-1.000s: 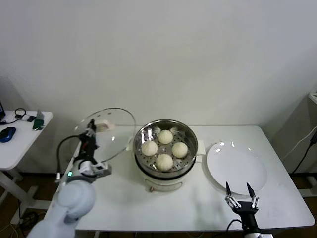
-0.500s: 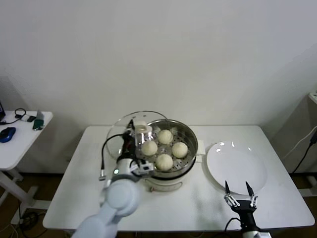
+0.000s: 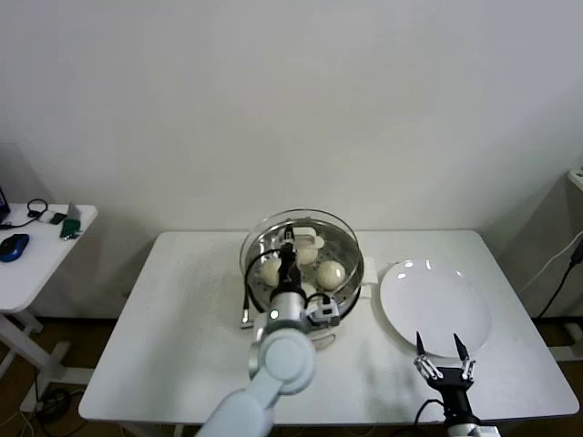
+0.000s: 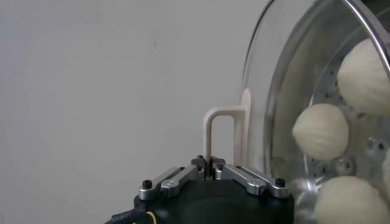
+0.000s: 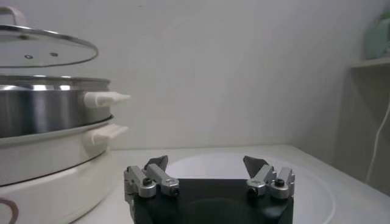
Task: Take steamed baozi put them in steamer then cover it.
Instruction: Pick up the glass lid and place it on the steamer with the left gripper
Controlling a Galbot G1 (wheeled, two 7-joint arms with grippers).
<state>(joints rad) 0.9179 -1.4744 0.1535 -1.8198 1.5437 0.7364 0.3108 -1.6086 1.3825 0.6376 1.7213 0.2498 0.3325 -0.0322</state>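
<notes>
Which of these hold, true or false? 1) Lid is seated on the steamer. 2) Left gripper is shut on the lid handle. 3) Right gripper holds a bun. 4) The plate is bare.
1) False: the right wrist view shows the cover hanging above the steamer, a gap between them.
2) True: the left gripper is clamped on the cover's handle.
3) False: the right gripper is open and holds nothing, near the plate.
4) True: the buns are in the steamer.
</notes>
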